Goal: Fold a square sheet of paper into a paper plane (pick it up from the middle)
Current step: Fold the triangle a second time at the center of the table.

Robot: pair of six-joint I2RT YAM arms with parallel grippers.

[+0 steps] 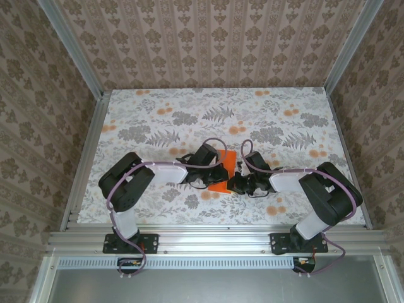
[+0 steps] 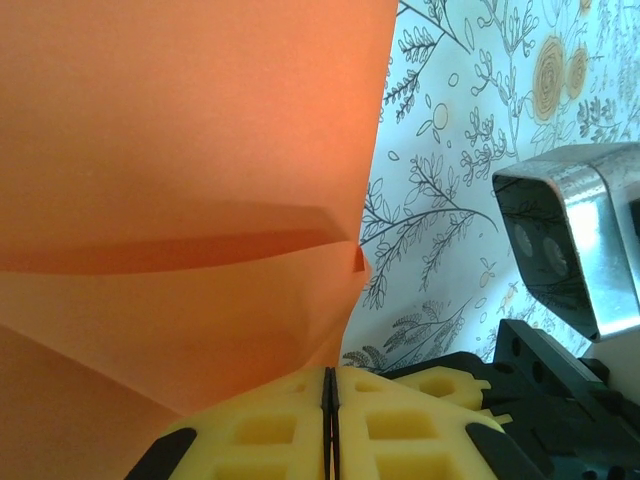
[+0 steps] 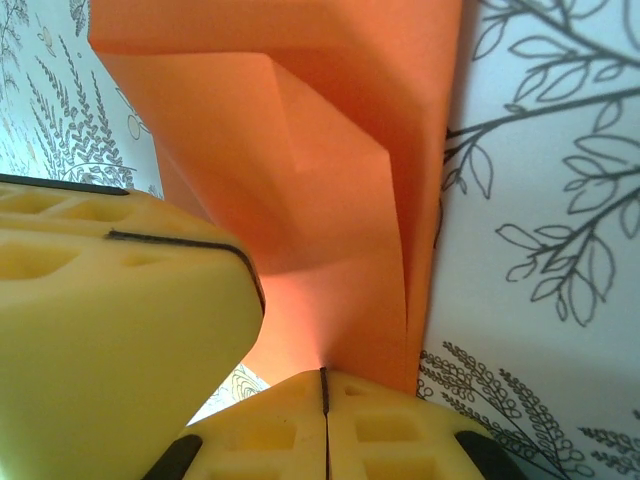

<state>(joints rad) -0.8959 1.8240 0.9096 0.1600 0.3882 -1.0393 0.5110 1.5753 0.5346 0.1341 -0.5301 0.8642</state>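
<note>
1. Between the two pincers, over the pale floral-printed worktop [image 1: 189,113], sits the thin bright orange square sheet of paper [image 1: 221,185]. It is creased, with one side folded over onto the other, making a rectangle.
2. Left pincer [image 2: 328,390]: yellow padded jaws are pressed together and nip the sheet's near edge. The paper rises directly ahead of its tips.
3. Right pincer [image 3: 324,385]: jaws are likewise closed on the sheet, which stands straight ahead of its tips.
4. Progress, as judged: early folds are made. No narrow pointed dart with a centre crease is present, so most of the folding is not yet done.
5. Obscured: overhead, both arms cover most of the sheet, and the wrist views crop it. The fold count, and whether the sheet touches the worktop, cannot be told.
</note>
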